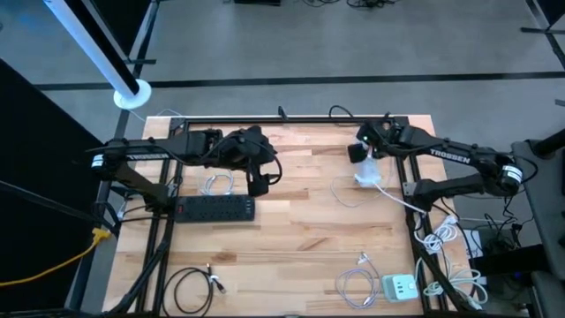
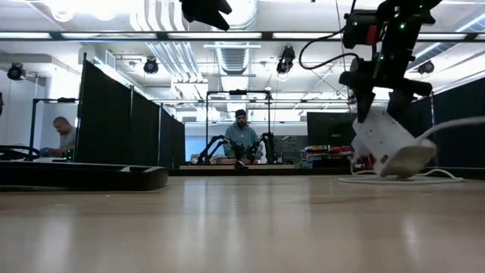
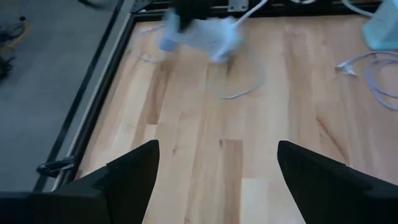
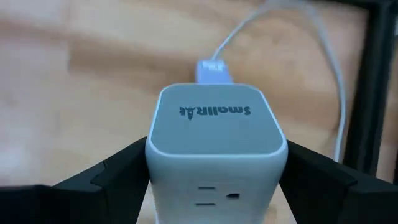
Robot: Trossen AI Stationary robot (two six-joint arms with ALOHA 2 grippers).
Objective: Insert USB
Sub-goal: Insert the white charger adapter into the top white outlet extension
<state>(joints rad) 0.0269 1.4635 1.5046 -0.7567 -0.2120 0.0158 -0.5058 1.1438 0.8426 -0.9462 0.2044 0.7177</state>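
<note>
- The right gripper (image 4: pixel 214 163) pinches a white power adapter cube (image 4: pixel 214 134) between its two dark fingers, lifted off the table near the far right side; the low view shows it hanging tilted above the wood.
- A white USB plug (image 4: pixel 213 70) sits at the cube's far face, its thin white cable (image 4: pixel 336 93) curling away across the table. I cannot tell whether the plug is fully seated or only touching the port.
- The left gripper (image 3: pixel 217 180) hovers with its fingers spread wide and nothing between them, over bare wood near the table's middle, pointed toward the cube.
- Risk, as I judge it: the cube's smooth, rounded plastic sides could twist in the grip if the plug is pushed off-axis, leaving the insertion crooked or half done.
- The trailing cable looks slack and springy; a tug from it could pull the plug back out, or drag the loops lying nearby.
- The cube is glossy white with softened corners and a grey printed logo; outlet slots show on the face nearest the wrist camera.
- The table (image 1: pixel 300 230) is pale wooden planks in a black metal frame.
- A long black power strip (image 1: pixel 214 208) lies flat on the left, with coiled white cables and a mint-green charger (image 1: pixel 399 287) toward the near edge.
</note>
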